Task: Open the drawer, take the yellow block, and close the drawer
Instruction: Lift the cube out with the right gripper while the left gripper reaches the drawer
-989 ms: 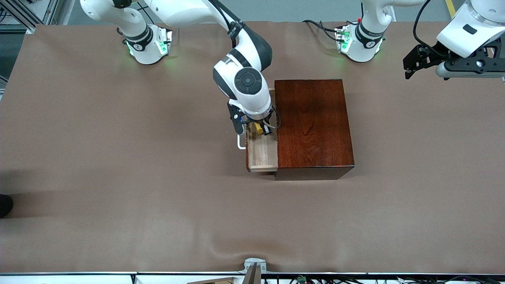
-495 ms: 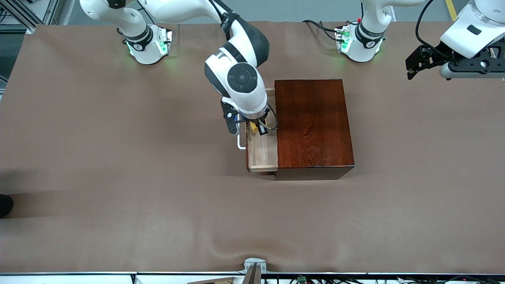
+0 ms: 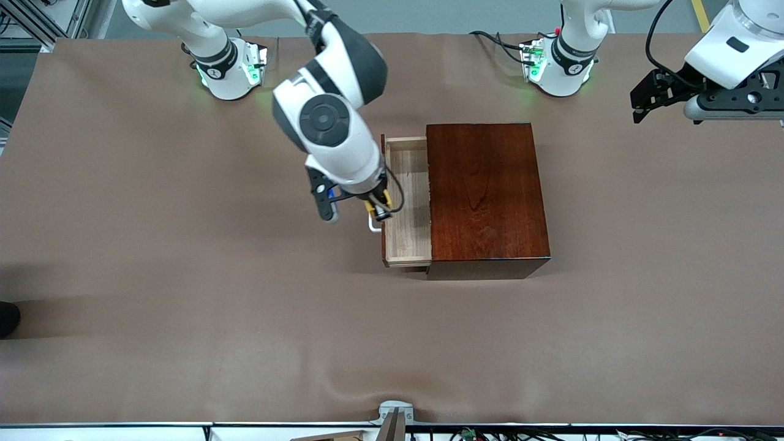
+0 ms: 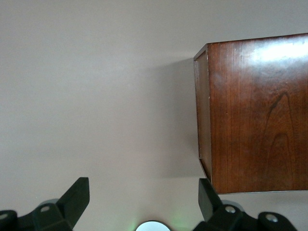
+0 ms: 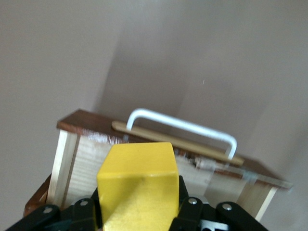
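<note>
Right hand [image 3: 375, 207] has the block [image 5: 137, 185], lifted clear of the drawer [image 3: 407, 208].
No readable labels. Versus a second ago, right hand has moved from inside the open drawer to above its handle [image 3: 372, 225], fingers clamped on block. Left hand [image 3: 640, 104] waits, fingers spread wide, over the counter [image 3: 184, 275] past the box [image 3: 484, 190].

brown table cover [image 3: 184, 275], perhaps a metal bracket [image 3: 395, 413]

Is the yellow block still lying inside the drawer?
No, the right gripper holds the yellow block up in its fingers above the open drawer.
</note>
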Motion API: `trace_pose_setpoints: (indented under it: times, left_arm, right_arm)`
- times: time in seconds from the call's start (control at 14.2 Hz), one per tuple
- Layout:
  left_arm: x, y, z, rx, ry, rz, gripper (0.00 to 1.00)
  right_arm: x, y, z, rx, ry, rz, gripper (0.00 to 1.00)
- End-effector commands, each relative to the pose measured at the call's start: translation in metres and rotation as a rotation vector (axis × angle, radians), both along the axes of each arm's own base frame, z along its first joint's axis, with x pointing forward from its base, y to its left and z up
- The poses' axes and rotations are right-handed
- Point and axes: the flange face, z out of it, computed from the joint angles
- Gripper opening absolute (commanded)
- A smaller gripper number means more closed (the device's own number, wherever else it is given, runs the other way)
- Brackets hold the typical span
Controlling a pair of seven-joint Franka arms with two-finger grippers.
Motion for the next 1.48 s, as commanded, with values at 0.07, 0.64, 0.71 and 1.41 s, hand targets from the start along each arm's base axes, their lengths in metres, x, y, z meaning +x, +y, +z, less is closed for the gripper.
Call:
trace_pose_setpoints:
  times: [0.07, 0.64, 0.71, 1.41]
  left_arm:
    - [-0.002, -0.031, 0.000, -0.016, 0.006, -0.013, 1.00]
    - [0.008, -0.109, -0.003, -0.048, 0.005, -0.028, 1.00]
    - [0.013, -0.141, -0.015, -0.052, 0.023, -0.015, 1.00]
    - [0.027, -0.404, -0.133, -0.338, -0.042, 0.364, 1.00]
  right_arm:
    - [0.022, -0.061, 0.016, -0.006, 0.043, 0.119, 0.00]
    - [0.063, -0.192, 0.024, -0.010, 0.063, 0.318, 0.00]
    - [0.068, -0.210, 0.021, -0.009, 0.064, 0.341, 0.00]
    - [0.094, -0.412, -0.045, 0.055, 0.115, 0.674, 0.00]
